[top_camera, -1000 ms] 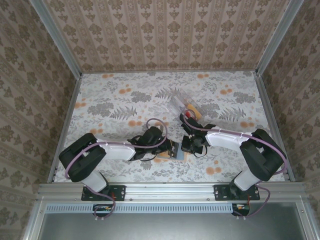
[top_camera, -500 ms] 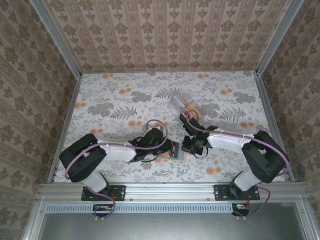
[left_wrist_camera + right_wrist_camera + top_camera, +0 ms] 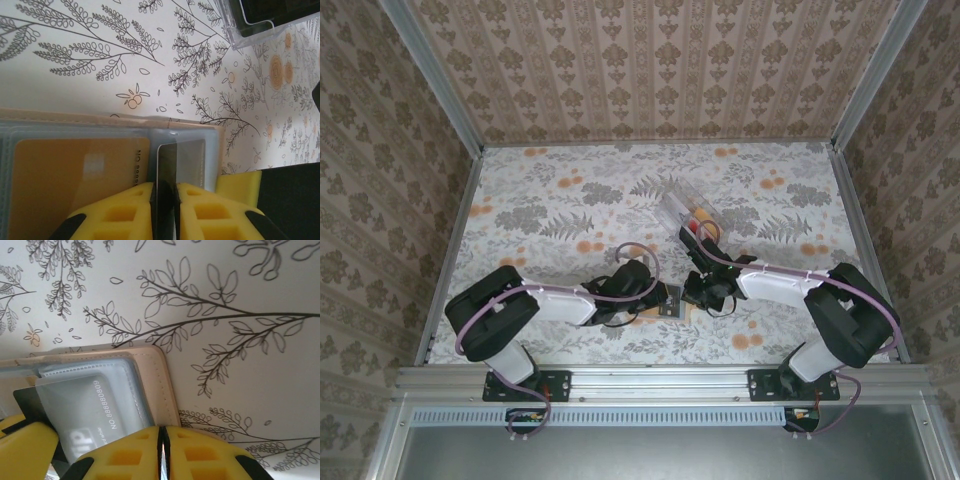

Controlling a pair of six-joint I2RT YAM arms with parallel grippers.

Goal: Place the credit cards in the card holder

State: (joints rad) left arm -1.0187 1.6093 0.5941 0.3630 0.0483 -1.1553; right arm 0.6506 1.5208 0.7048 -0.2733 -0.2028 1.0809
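Sliding further right than a second ago and closing on the open card holder [image 3: 672, 303] near the table's front edge, with the left gripper [image 3: 164, 192] part open over the dark card [image 3: 167, 162], which lies flat and partly in a clear sleeve beside the already sleeved orange-tan card [image 3: 75, 180], so probably finishing this insertion. Steadying opposite with the right gripper [image 3: 161, 435] pressed together at the holder's tan rim, without revealing any catch between the pads. Catching sleeve and card edge from the left wrist, while tracing from above both arms meeting short of the clear tray [image 3: 685, 208].
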